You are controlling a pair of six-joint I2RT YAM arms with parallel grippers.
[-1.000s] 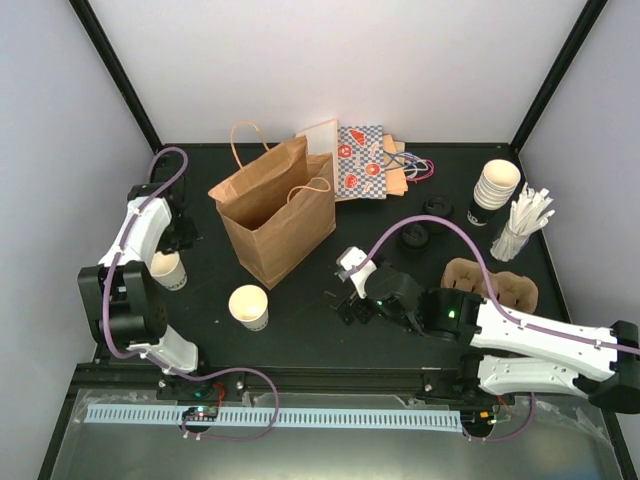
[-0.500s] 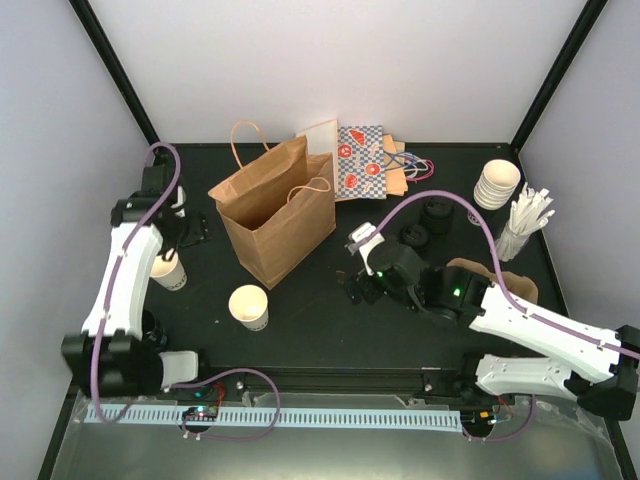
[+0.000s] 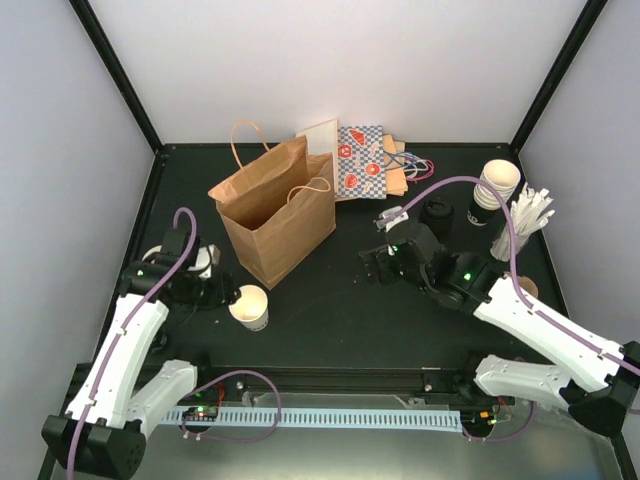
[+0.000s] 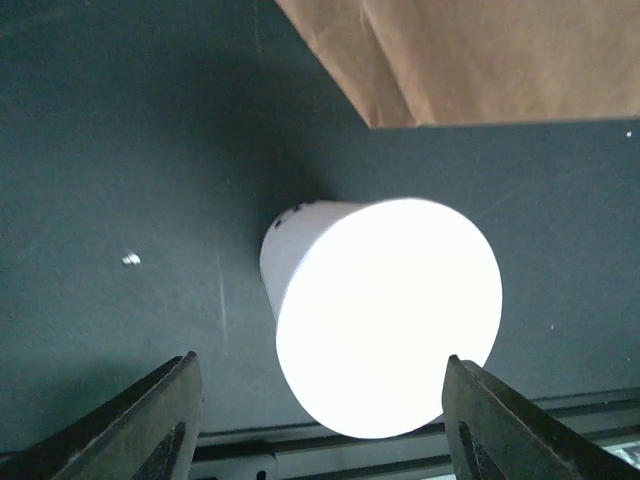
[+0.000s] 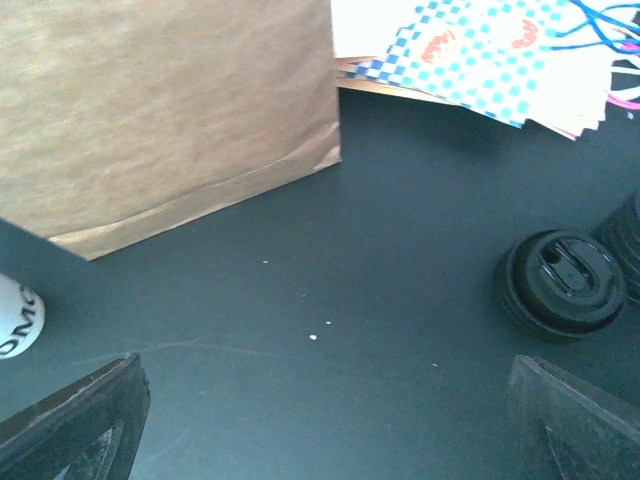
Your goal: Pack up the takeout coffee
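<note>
While left gripper [image 4: 320,362] straddles uncapped paper cup [image 4: 385,310], jaws wide, right gripper [image 5: 322,365] gapes over table [image 5: 300,290]

On my table [image 3: 330,310] a brown paper bag [image 3: 275,215] stands upright, mouth open. Flat checkered bags [image 3: 362,162] lie just behind it. A cup stack [image 3: 497,185] and white sticks [image 3: 525,215] stand far right.

soft even light, paper cup [image 4: 385,315] glaringly white (seemingly overexposed)
</note>
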